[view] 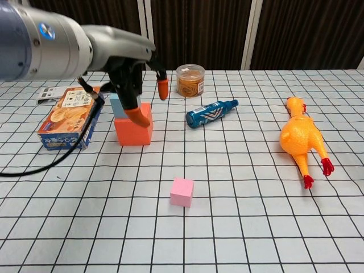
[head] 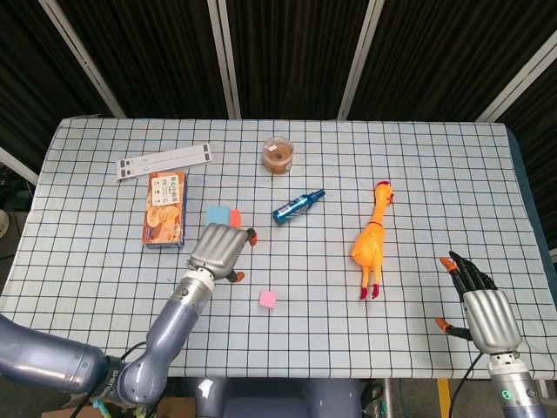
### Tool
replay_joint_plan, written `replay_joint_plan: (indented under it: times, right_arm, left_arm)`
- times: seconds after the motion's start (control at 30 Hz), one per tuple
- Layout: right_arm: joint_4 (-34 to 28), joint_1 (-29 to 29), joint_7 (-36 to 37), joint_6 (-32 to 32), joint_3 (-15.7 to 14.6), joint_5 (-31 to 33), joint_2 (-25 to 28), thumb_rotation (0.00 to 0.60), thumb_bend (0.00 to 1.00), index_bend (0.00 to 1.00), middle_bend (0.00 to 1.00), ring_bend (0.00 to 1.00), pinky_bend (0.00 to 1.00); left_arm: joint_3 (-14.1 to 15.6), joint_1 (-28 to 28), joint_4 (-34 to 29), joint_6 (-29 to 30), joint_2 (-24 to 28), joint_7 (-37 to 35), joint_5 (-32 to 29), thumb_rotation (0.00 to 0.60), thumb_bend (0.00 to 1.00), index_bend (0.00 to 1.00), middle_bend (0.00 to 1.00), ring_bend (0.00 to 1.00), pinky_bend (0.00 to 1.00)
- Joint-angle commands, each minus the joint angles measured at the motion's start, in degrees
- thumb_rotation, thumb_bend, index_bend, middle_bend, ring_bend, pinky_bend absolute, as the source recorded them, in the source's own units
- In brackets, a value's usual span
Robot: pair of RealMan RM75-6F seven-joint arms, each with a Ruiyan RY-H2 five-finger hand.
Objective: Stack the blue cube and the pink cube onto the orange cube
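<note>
Lying apart from left hand (head: 223,250) fingers (view: 161,88): pink cube (view: 182,191).

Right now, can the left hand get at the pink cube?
Probably yes. The left hand is open and holds nothing, the pink cube sits alone on bare table just ahead of it, and nothing lies between.

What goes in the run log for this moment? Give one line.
blue cube on orange cube | pink cube on table, unstacked | left hand empty, open, between stack and pink cube | right hand open, idle
</note>
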Motion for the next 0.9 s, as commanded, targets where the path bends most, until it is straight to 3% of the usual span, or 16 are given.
replay_joint_plan:
  times: [0.03, 0.23, 0.47, 0.9]
  right_arm:
    - [-0.09, -0.04, -0.06, 0.14, -0.03, -0.14, -0.02, 0.600, 0.16, 0.11, 0.07, 0.13, 0.25]
    - [0.08, -0.16, 0.25, 0.30, 0.13, 0.22, 0.06, 0.600, 0.16, 0.11, 0.07, 0.13, 0.25]
    - [0.17, 0.01, 0.52, -0.23, 0.08, 0.42, 0.03, 0.600, 0.16, 0.11, 0.07, 0.13, 0.25]
    - [0.44, -0.09, 1.67, -0.11, 0.28, 0.76, 0.34, 0.600, 0.16, 0.11, 0.07, 0.13, 0.25]
  left_arm:
    - [2.19, -0.92, 1.33, -0.08, -3.15, -0.28, -0.41, 0.600, 0.23, 0.36, 1.00, 0.81, 0.78]
    - [4.36, -3.10, 4.45, 3.07, -7.97, 2.24, -2.26, 0.600, 0.23, 0.36, 1.00, 0.81, 0.78]
    - [3.80, -4.77, 6.25, 9.81, -14.37, 4.30, -5.70, 0.600, 0.23, 0.36, 1.00, 0.81, 0.78]
    - [4.18, -6.17, 12.67, 10.51, -20.65, 7.05, -4.41, 0.600, 0.23, 0.38, 1.00, 0.81, 0.78]
